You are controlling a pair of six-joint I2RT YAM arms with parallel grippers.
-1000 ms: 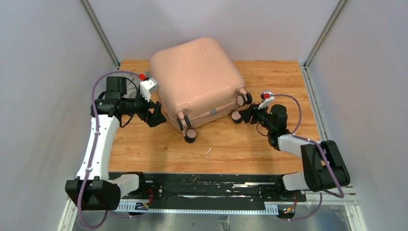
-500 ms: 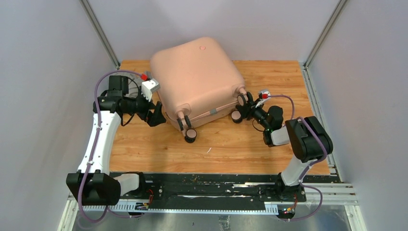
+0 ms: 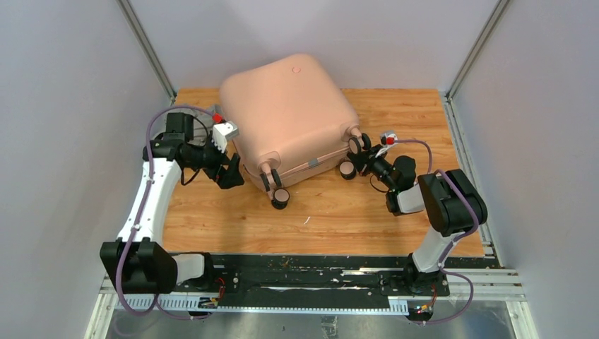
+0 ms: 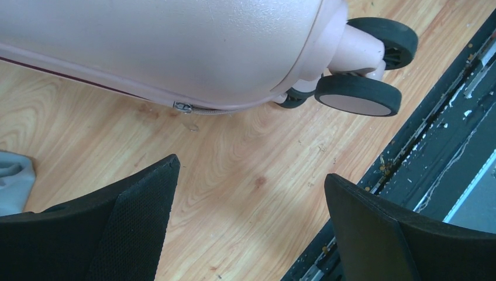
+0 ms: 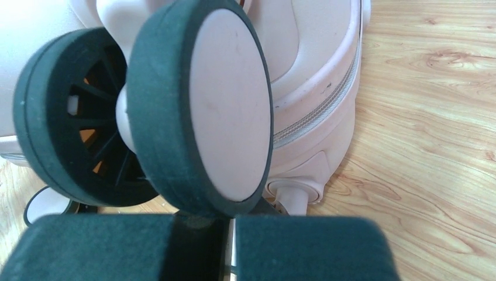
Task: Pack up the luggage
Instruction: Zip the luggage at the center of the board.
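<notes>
The luggage (image 3: 286, 113), a pale pink hard-shell suitcase, lies closed and flat on the wooden table (image 3: 395, 205), turned at an angle. My left gripper (image 3: 232, 169) stands open beside its left near side, close to the zipper seam, holding nothing. In the left wrist view the left gripper (image 4: 251, 222) hovers over bare wood, with the luggage (image 4: 175, 47), its zipper pull (image 4: 182, 107) and a wheel (image 4: 358, 93) ahead. My right gripper (image 3: 357, 161) sits at the right-hand wheels. The right gripper (image 5: 229, 246) is shut just under a wheel (image 5: 199, 105), with nothing seen between its fingers.
A black rail (image 3: 304, 272) runs along the table's near edge. Grey walls close in on both sides and behind. A bit of grey cloth (image 4: 11, 181) shows at the left edge of the left wrist view.
My right gripper has closed and moved in to the luggage's right wheels, the arm folding up. The left arm shifted slightly along the luggage's side.
</notes>
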